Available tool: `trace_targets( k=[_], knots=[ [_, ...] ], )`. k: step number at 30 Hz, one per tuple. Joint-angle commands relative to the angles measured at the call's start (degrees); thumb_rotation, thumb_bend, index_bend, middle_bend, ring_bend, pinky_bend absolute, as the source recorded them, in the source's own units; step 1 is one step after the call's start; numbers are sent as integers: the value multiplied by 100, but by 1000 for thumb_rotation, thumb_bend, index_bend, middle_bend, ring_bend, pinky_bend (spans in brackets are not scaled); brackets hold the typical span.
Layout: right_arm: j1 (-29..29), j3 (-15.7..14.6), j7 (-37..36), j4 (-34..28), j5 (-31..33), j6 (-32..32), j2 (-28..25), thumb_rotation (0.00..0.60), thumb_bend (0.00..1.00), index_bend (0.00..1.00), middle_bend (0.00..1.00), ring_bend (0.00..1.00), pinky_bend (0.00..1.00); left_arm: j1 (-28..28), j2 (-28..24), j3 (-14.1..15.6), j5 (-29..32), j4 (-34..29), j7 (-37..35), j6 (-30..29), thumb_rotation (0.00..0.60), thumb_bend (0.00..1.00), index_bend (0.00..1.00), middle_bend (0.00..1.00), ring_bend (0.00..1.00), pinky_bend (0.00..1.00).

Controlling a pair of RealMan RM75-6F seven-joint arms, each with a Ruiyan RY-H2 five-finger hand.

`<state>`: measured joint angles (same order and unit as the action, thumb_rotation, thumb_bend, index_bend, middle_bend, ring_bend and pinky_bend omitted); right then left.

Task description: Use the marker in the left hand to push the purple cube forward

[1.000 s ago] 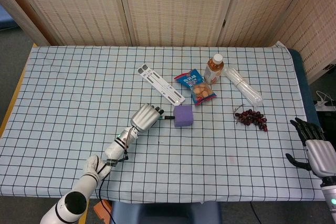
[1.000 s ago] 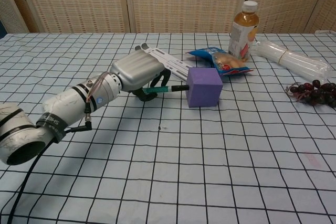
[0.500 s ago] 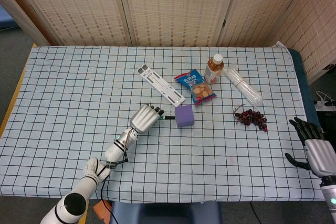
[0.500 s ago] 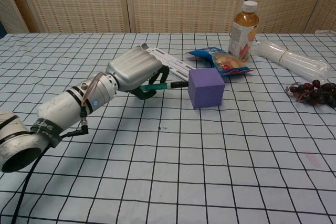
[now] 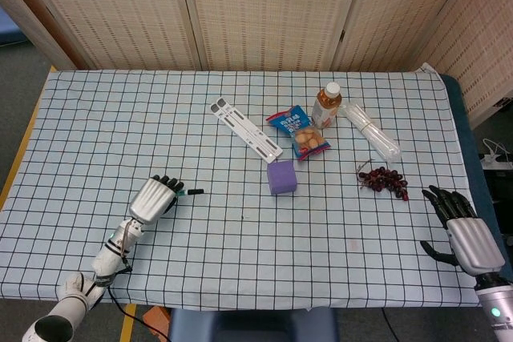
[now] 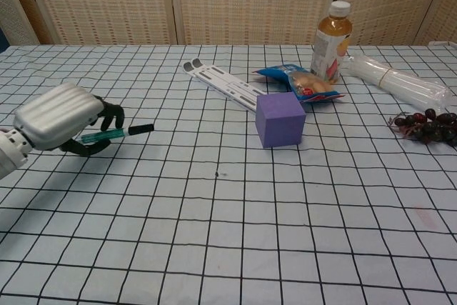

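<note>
The purple cube [image 5: 280,176] [image 6: 280,118] sits mid-table, just in front of a snack bag. My left hand [image 5: 154,197] [image 6: 61,118] is far to the cube's left, near the front left of the table. It grips a green marker [image 5: 191,193] [image 6: 117,133] whose black tip points right, toward the cube, with a wide gap between them. My right hand [image 5: 465,235] shows only in the head view, at the table's front right edge, fingers spread and holding nothing.
Behind the cube lie a white slotted bracket [image 5: 245,129] [image 6: 228,85], a blue snack bag [image 5: 300,131] [image 6: 300,82], a tea bottle [image 5: 326,104] [image 6: 332,42] and a clear plastic tube bundle [image 5: 371,130] [image 6: 397,82]. Dark grapes [image 5: 384,179] [image 6: 425,126] lie to the right.
My left hand has pulled back left and toward the front edge with the marker, away from the cube. The cube sits almost where it did a second ago. The right hand shifted a little left.
</note>
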<state>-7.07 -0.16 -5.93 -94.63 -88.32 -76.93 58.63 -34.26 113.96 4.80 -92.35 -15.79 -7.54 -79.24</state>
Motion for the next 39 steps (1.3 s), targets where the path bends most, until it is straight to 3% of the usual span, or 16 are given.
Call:
trace_targets(
  k=[1, 4, 7, 13, 16, 20, 25, 26, 28, 29, 30, 33, 39],
  knots=[
    [5, -32, 83, -25, -38, -10, 37, 600, 168, 0, 0, 0, 0, 352, -271, 119, -72, -95, 6, -244, 600, 495, 486, 584, 474, 648],
    [-12, -45, 165, -44, -40, 27, 77, 600, 167, 0, 0, 0, 0, 502, -373, 142, -93, -70, 52, -322, 600, 497, 479, 579, 472, 640],
    [-31, -66, 260, -66, -65, 60, 120, 600, 168, 0, 0, 0, 0, 576, -464, 246, -188, -28, 166, -236, 600, 489, 414, 503, 439, 623],
    [-31, -85, 361, -99, -82, 50, 159, 600, 168, 0, 0, 0, 0, 618, -654, 378, -248, -321, 261, 432, 600, 412, 59, 131, 227, 589],
    [-26, -86, 367, -105, -80, 36, 157, 600, 168, 0, 0, 0, 0, 604, -756, 319, -200, -587, 247, 537, 600, 390, 0, 11, 102, 532],
    [-13, -83, 352, -100, -76, -2, 143, 600, 168, 0, 0, 0, 0, 684, -1109, 240, -185, -1253, 138, 230, 600, 372, 0, 0, 14, 420],
    [-6, -80, 329, -96, -64, -14, 127, 600, 168, 0, 0, 0, 0, 832, -1510, 181, -185, -1955, 107, -210, 600, 364, 0, 0, 0, 286],
    [-2, -79, 321, -94, -61, -22, 122, 600, 168, 0, 0, 0, 0, 908, -1703, 153, -185, -2292, 78, -421, 600, 363, 0, 0, 0, 251],
    [6, -93, 311, -95, -75, -30, 109, 600, 168, 0, 0, 0, 0, 1375, -2498, 30, -86, -3575, -474, -1379, 600, 362, 0, 0, 0, 221],
    [7, -103, 307, -101, -96, -33, 107, 600, 168, 0, 0, 0, 0, 1501, -2816, 78, -86, -4045, -577, -1507, 600, 361, 0, 0, 0, 216],
    [9, -116, 307, -111, -126, -43, 103, 600, 168, 0, 0, 0, 0, 1623, -3139, 112, -35, -4538, -617, -1556, 600, 359, 0, 0, 0, 212],
    [26, -151, 311, -135, -211, -89, 101, 600, 168, 0, 0, 0, 0, 1898, -3569, 146, 150, -5229, -598, -1588, 600, 356, 0, 0, 0, 198],
    [78, -209, 312, -171, -377, -229, 88, 600, 168, 0, 0, 0, 0, 2103, -3968, 236, 107, -5840, 30, -1472, 600, 378, 0, 0, 0, 160]
  ],
)
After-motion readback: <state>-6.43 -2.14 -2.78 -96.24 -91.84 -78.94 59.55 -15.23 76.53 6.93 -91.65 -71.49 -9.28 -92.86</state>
